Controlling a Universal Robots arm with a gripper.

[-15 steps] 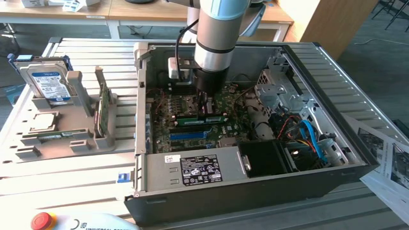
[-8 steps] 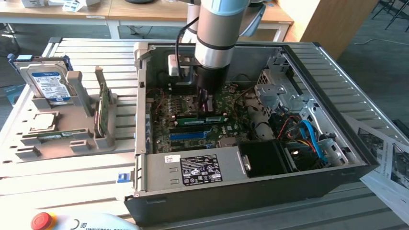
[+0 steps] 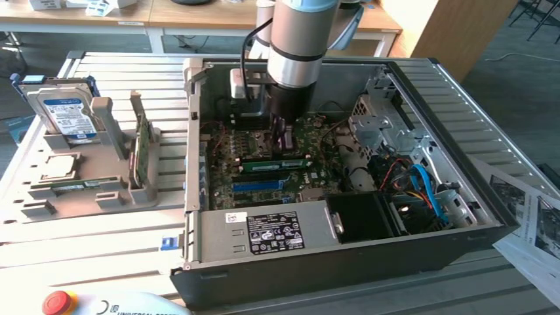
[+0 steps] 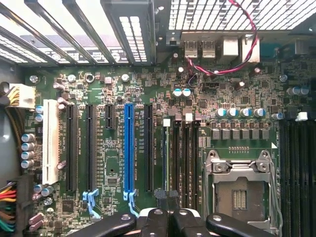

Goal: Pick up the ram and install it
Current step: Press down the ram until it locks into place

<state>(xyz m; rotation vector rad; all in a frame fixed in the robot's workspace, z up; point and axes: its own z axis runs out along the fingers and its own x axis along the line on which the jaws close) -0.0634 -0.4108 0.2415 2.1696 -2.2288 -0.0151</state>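
The ram (image 3: 275, 163) is a narrow green stick standing on edge in a memory slot of the motherboard (image 3: 229, 147), inside the open computer case (image 3: 477, 125). In the wrist view the ram (image 4: 166, 158) appears edge-on as a thin strip in the first of several parallel dark slots, beside the empty CPU socket (image 4: 239, 192). My gripper (image 3: 282, 142) reaches straight down into the case just behind and above the ram. Its black fingers are shut, tips together (image 4: 170, 217), over the near end of the stick. Whether they touch it I cannot tell.
A grey parts tray (image 3: 26, 177) at the exterior view's left holds a hard drive (image 3: 65, 115), an upright green card (image 3: 138, 147), a flat green stick (image 3: 77, 186) and a CPU (image 3: 54, 167). Inside the case are the power supply (image 3: 271, 233), drive cage (image 3: 376, 125) and cables (image 3: 420, 184).
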